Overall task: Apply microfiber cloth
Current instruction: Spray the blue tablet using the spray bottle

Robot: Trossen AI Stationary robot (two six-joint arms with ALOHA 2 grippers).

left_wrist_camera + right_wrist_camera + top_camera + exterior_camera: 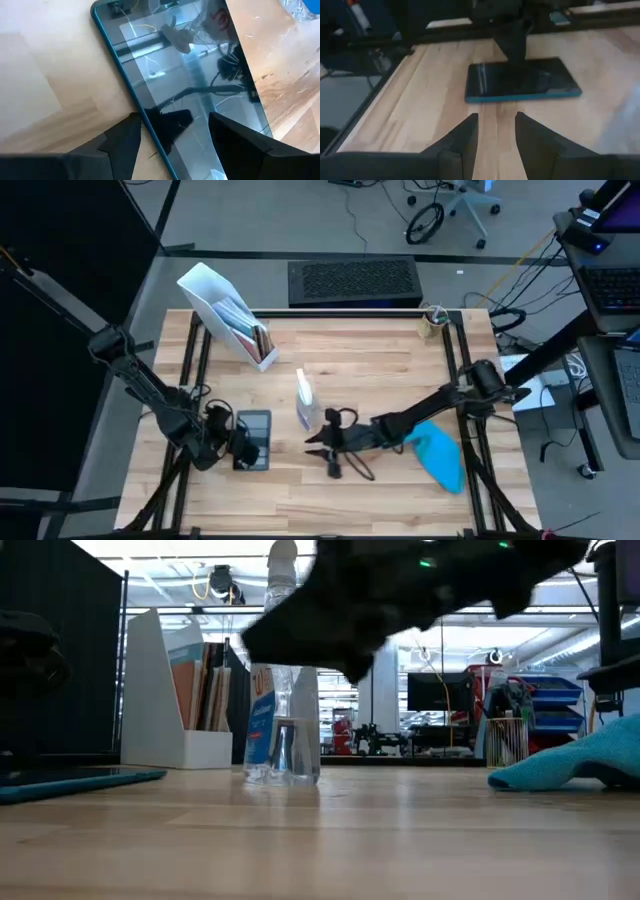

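**Both grippers empty, cloth lying at lower right**

In the high view we see the left gripper point(243, 448) at lower left, its fingers point(125, 142) spread wide over the near edge of the teal-edged tablet point(256, 436); we cannot tell whether they touch it. The right gripper point(322, 442) sits at lower centre with a narrow gap between its fingers point(465, 135), holding nothing. The microfiber cloth point(440, 453) lies crumpled on the table point(380, 370) at lower right, beside the right arm. Just above the right gripper stands the clear spray bottle point(306, 401). Farther off, at upper left, a white file holder point(222, 310) contains books or folders, and a small wire cup point(433, 321) stands at upper right.
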